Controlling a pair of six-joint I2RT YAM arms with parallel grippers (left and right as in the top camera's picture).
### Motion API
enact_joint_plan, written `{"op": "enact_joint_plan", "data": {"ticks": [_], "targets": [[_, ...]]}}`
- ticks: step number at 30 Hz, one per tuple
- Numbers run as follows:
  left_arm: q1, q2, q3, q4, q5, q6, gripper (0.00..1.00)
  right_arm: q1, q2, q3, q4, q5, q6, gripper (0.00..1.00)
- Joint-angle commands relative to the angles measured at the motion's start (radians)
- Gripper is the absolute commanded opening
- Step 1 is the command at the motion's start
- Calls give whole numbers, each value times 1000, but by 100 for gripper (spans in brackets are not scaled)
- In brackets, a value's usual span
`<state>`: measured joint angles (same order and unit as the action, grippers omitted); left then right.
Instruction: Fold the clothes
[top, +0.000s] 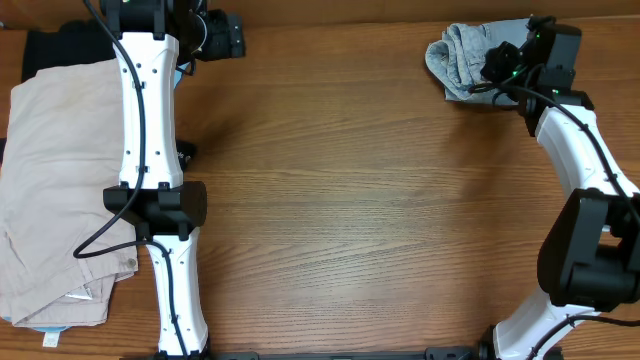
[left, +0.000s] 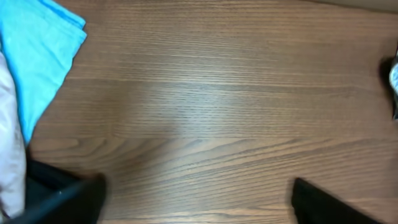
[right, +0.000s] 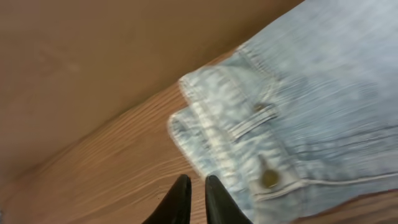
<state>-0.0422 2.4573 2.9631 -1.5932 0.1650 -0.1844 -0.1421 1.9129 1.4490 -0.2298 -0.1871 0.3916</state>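
Note:
The light blue denim shorts (top: 468, 58) lie bunched in a heap at the far right of the table. In the right wrist view the shorts (right: 298, 106) show their waistband, a belt loop and a brass button. My right gripper (top: 497, 62) is above the heap's middle; in the right wrist view its fingers (right: 196, 185) are nearly together and empty, tips beside the waistband edge. My left gripper (top: 228, 36) is at the far left of the table, away from the shorts. In the left wrist view its fingers (left: 199, 199) are spread wide over bare wood.
Beige trousers (top: 55, 190) lie folded at the left edge, over a black garment (top: 55, 45) at the far left corner. A bright blue cloth (left: 37, 56) lies beside the trousers. A brown wall runs behind the table's far edge (right: 93, 56).

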Motion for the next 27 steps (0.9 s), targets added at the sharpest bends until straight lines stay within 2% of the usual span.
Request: {"op": "enact_joint_plan", "data": {"ticks": [1, 2, 3, 4, 10, 13, 15, 16, 23, 27], "targets": [[-4, -24, 17, 1, -11, 4, 100, 3, 21, 18, -32, 76, -11, 7], [-4, -24, 17, 1, -11, 4, 100, 3, 11, 18, -46, 62, -11, 8], [-4, -24, 17, 1, -11, 4, 100, 3, -2, 18, -58, 49, -13, 17], [-4, -24, 17, 1, -12, 5, 100, 3, -37, 18, -73, 27, -40, 33], [-4, -24, 17, 1, -11, 4, 100, 3, -258, 19, -214, 25, -68, 61], [-4, -24, 17, 0, -12, 5, 100, 3, -387, 19, -323, 16, -88, 81], [-4, -24, 17, 1, -12, 5, 100, 4, -484, 19, -398, -26, -156, 96], [-4, -24, 17, 1, -12, 5, 100, 5, -533, 19, -432, -50, -189, 100], [-4, -24, 17, 1, -12, 5, 100, 6, -840, 18, -635, -204, -209, 100], [-4, -24, 17, 1, -12, 5, 100, 5, -957, 18, -693, -204, -209, 100]]}}
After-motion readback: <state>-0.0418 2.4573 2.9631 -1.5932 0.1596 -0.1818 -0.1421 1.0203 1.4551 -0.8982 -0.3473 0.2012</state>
